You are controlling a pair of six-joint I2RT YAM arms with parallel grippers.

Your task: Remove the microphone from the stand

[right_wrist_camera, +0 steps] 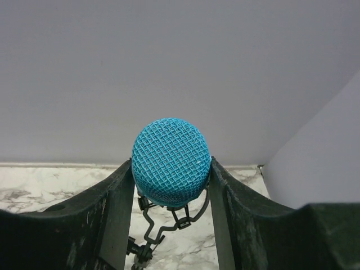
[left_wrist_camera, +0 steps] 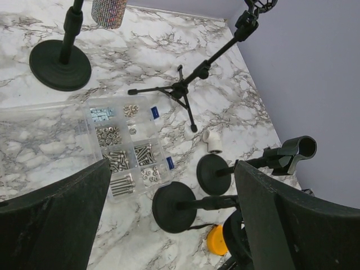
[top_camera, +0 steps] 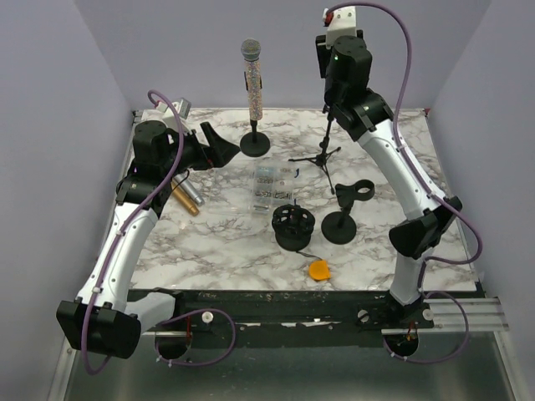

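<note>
Currently: the right gripper point(right_wrist_camera: 171, 169) is clenched on the blue mesh head of the microphone point(right_wrist_camera: 170, 154), with both fingers touching it. The mic sits in the wire cradle point(right_wrist_camera: 163, 219) atop the tripod stand point(top_camera: 323, 157), toward the far side of the marble table point(top_camera: 209, 246). Meanwhile the left gripper point(left_wrist_camera: 172, 163) is released and wide, with nothing between its fingers, well apart from the tripod.

Risks (judgement):
- The hold is on a round mesh ball, so the fingers may slide off it on the pull.
- The cradle may cling. The light tripod would then lift or tip with the mic, and nothing steadies it.
- A toppling tripod could strike the clear parts box point(top_camera: 267, 188).

Count:
- Microphones: 2 sure, the blue one and the glitter microphone point(top_camera: 252, 79) on its round-base stand point(top_camera: 255, 144). Gold and silver cylinders point(top_camera: 185, 199) by the left arm, seemingly 2, kind unclear.
- Stands: 1 tripod, 3 round-base. One carries an empty clip point(top_camera: 355, 190). The third round-base stand point(left_wrist_camera: 174, 207) has a black cage-like head.
- Parts box 1, orange disc point(top_camera: 318, 269) 1, white pipe elbow point(left_wrist_camera: 212, 140) 1.
</note>
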